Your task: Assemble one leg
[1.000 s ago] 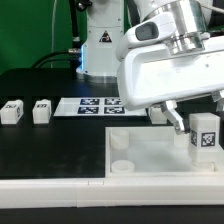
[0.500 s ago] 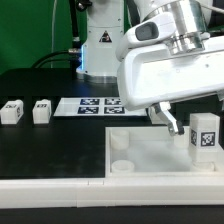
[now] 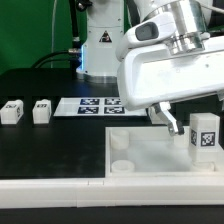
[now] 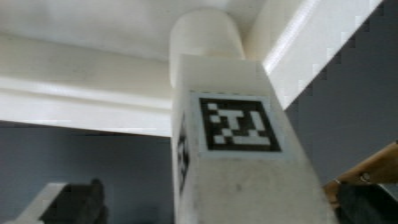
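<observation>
One leg (image 3: 205, 138), a chunky white block with a square tag, stands upright at the near right corner of the large white panel (image 3: 150, 150). My gripper (image 3: 197, 128) straddles it. One dark finger (image 3: 171, 121) stands apart from the leg on the exterior view's left; the other finger is hidden. In the wrist view the leg (image 4: 231, 130) fills the space between the fingers (image 4: 71, 200), with a gap on one side, so my gripper (image 4: 214, 208) is open. Two more legs (image 3: 12, 110) (image 3: 41, 110) lie on the black table at the exterior view's left.
The marker board (image 3: 92, 105) lies flat on the table behind the panel. The panel shows round sockets (image 3: 119, 141) near its left corners. A white rail (image 3: 50, 190) runs along the table's front edge. Equipment stands at the back.
The visible finger has shifted a little away from the leg toward the exterior view's left, opening a gap. The leg stays upright on the panel.
</observation>
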